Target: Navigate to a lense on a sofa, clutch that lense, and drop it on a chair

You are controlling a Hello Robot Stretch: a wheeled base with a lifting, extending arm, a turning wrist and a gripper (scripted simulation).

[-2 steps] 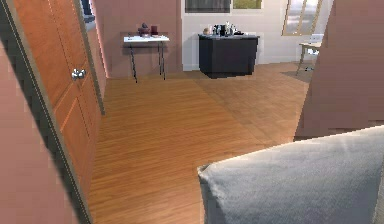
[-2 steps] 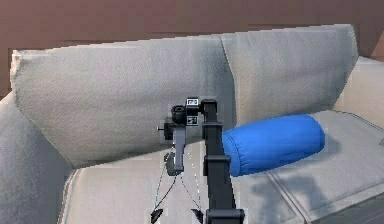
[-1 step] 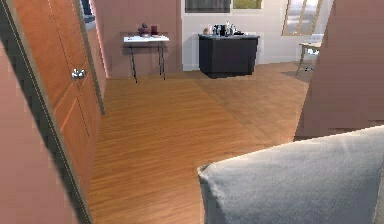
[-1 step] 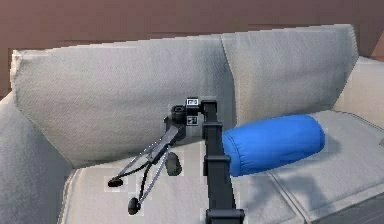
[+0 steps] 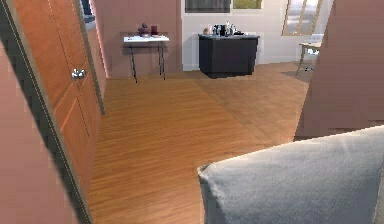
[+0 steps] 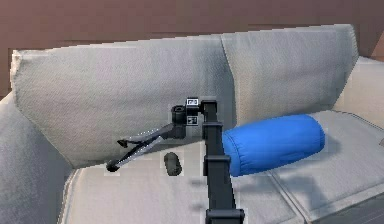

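Observation:
A small dark cylinder, which may be the lense, lies on the seat of a pale grey sofa in the arm side view. The dark arm rises from the bottom edge over the seat. Its gripper reaches left and downward, with its fingers ending low against the sofa back, left of the dark cylinder. The gripper holds nothing. In the forward view a corner of the same grey sofa fills the bottom right.
A blue bolster cushion lies on the seat right of the arm. Ahead is open wood floor, with an orange-brown door on the left. A small side table and a dark cabinet stand at the far wall.

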